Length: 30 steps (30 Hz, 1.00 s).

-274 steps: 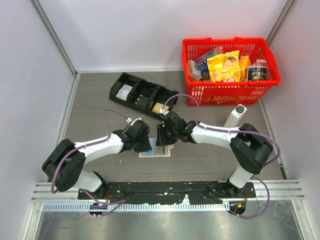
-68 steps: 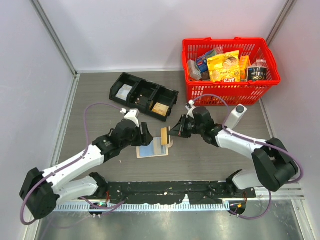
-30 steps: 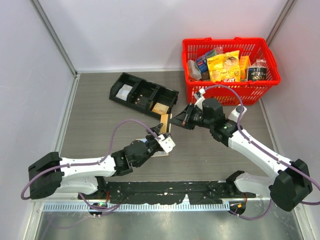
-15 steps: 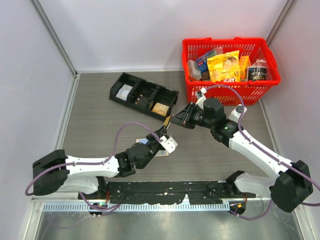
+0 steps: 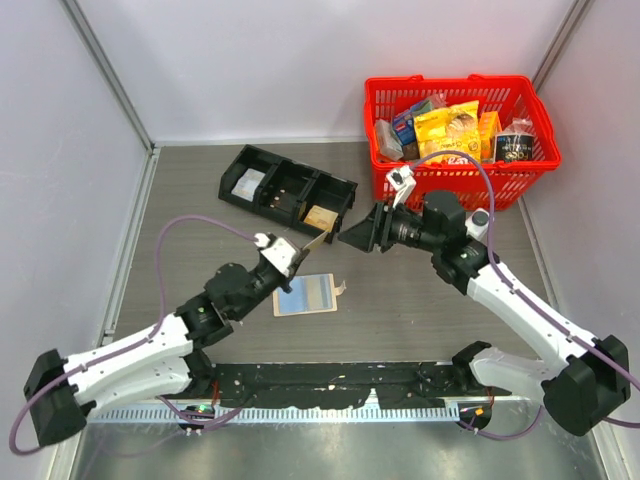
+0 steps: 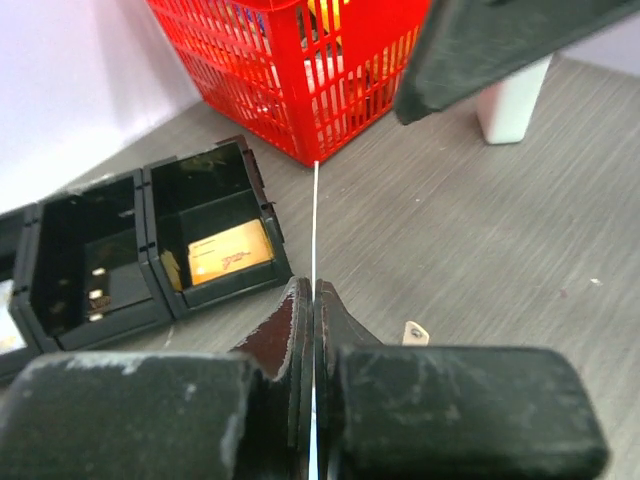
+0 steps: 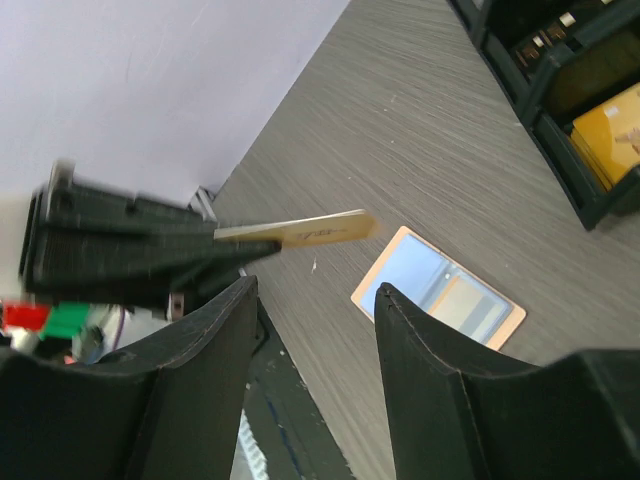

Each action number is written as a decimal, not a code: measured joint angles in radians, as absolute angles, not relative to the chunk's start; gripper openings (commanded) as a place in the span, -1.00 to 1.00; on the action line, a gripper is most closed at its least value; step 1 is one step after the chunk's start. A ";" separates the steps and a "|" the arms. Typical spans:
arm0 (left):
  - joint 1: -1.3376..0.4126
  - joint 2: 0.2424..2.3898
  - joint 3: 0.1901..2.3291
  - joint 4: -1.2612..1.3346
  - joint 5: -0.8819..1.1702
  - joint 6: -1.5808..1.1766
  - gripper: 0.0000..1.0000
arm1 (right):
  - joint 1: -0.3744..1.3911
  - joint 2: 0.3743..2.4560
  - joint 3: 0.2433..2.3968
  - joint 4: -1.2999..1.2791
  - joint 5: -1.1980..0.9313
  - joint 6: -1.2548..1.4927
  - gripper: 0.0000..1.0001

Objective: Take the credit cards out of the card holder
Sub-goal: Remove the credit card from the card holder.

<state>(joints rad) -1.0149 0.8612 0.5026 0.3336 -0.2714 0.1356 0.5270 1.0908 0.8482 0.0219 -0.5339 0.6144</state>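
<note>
One credit card [image 5: 312, 241] is changing hands in the air. A second ago the right jaws pinched it while the left jaws stood apart beside it. Now the left jaws are closed flat on its near end, as the left wrist view shows, with the card [image 6: 315, 225] running edge-on straight out from between them. The right jaws are spread wide and drawn back a little toward the red basket [image 5: 450, 185], touching nothing. From the right wrist the yellowish card [image 7: 300, 230] shows clear of both of that arm's fingers. The handover therefore looks complete, and the left arm [image 5: 150, 345] alone carries the card above the worktop [image 5: 200, 240], between the black tray [image 6: 146, 240] and the card holder [image 5: 305, 294]. The holder lies open and flat on the worktop below and just nearer than the card, light blue faces up, in the same place as before and held by neither arm. This card is out of the holder, so its part of the task seems done except for setting it down. Whether another card sits in the holder's pockets cannot be told from here. The freed right arm [image 5: 500, 290] looks set to take the card back from the left.
</note>
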 measured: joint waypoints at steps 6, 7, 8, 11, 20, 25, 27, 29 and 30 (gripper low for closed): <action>-0.803 0.785 0.535 0.218 0.061 -0.054 -1.00 | 0.524 1.053 0.849 0.017 -0.684 0.376 0.14; -0.787 0.786 0.543 0.208 0.104 -0.075 -1.00 | 0.524 1.050 0.849 0.015 -0.704 0.348 0.15; -0.768 0.788 0.551 0.200 0.157 -0.097 -1.00 | 0.524 1.048 0.849 0.014 -0.725 0.314 0.15; -0.730 0.808 0.574 0.196 0.298 -0.151 -1.00 | 0.524 1.044 0.849 0.000 -0.773 0.221 0.15; -0.682 0.910 0.595 0.245 0.548 -0.281 -1.00 | 0.524 1.068 0.878 -0.129 -0.879 0.024 0.06; -0.654 0.933 0.594 0.301 0.606 -0.339 -1.00 | 0.524 1.074 0.878 -0.162 -0.844 -0.014 0.08; -0.645 0.933 0.595 0.310 0.615 -0.350 -1.00 | 0.524 1.065 0.878 -0.167 -0.789 -0.030 0.11; -0.641 0.933 0.594 0.317 0.633 -0.363 -1.00 | 0.522 1.051 0.877 -0.168 -0.736 -0.043 0.12; -0.639 0.931 0.594 0.318 0.640 -0.365 -1.00 | 0.521 1.040 0.876 -0.169 -0.707 -0.051 0.12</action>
<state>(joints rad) -0.6392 0.9314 0.5941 0.3180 0.6395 -0.3653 0.5205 1.0397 0.8764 -0.1688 -0.7074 -0.0509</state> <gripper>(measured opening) 0.012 0.552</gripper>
